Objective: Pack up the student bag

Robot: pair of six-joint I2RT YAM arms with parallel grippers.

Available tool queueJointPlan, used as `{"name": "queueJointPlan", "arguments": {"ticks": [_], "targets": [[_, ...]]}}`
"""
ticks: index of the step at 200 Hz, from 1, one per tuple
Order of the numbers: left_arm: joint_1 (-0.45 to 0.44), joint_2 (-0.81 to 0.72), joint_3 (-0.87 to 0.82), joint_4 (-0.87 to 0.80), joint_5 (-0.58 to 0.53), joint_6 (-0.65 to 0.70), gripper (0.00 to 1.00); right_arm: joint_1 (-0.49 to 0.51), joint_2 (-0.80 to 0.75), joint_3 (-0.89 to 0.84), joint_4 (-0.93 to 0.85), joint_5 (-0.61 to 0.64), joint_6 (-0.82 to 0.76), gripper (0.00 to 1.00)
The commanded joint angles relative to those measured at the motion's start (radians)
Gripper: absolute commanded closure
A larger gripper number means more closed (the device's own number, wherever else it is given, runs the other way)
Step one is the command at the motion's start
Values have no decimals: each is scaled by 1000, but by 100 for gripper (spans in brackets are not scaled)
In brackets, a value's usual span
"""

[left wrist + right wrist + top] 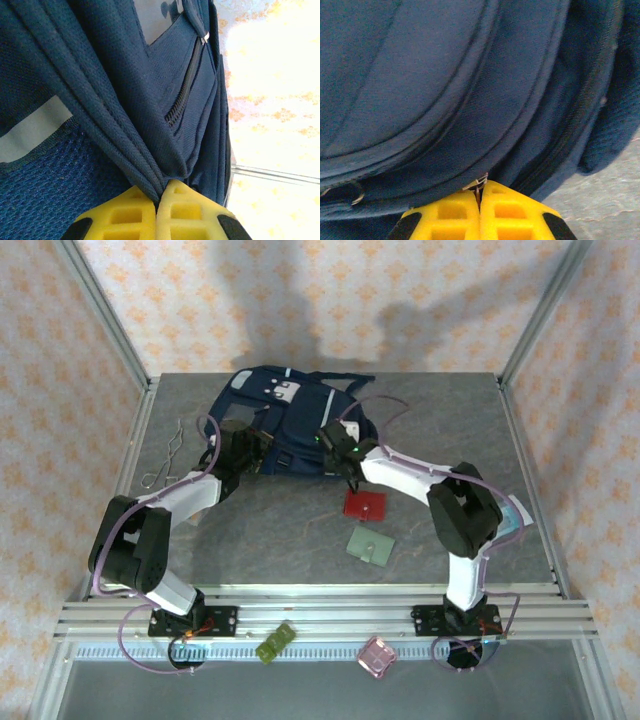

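The student bag (285,405), navy with white front patches, lies at the back middle of the table. My left gripper (262,448) is at its left side. In the left wrist view the yellow fingers (125,215) are shut on a bunched fold of the bag's navy fabric (150,165), beside a zip (182,97). My right gripper (332,437) is at the bag's right side. In the right wrist view it (480,189) is shut on a small metal zipper pull (479,182) at the bag's seam (470,125).
A red flat card (366,504) and a grey-green flat wallet (370,545) lie in front of the bag. A bent wire piece (170,455) lies at the left. A green block (275,642) and a pink block (376,655) sit near the front rail. A pale item (516,514) lies to the right of the right arm.
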State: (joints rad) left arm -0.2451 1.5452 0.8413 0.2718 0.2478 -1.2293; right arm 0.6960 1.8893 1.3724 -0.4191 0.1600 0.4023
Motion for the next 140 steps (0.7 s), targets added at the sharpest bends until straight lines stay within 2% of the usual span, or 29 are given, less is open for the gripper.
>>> {"name": "queueJointPlan", "arguments": {"ticks": [1,27,57,105,125,140], "targets": [[32,-47,-6,36,-48,38,100,-47,-42,-21,-106,217,-47,100],[31,-6,41,23,-33,91,100,-33,-123,-62,4,99,-112,100],[32,97,188,-79,-60,249,100,5,-237,-171,183,-147,-157,100],[35,197,348,-165,-101,338,100,122,-173,-136,274,-327,-113,100],[36,156,306,-131,-78,323,71,126,-138,-114,293,-352,-87,100],[34,97,240,-108,-60,304,59,125,-128,-105,303,-346,-79,100]]}}
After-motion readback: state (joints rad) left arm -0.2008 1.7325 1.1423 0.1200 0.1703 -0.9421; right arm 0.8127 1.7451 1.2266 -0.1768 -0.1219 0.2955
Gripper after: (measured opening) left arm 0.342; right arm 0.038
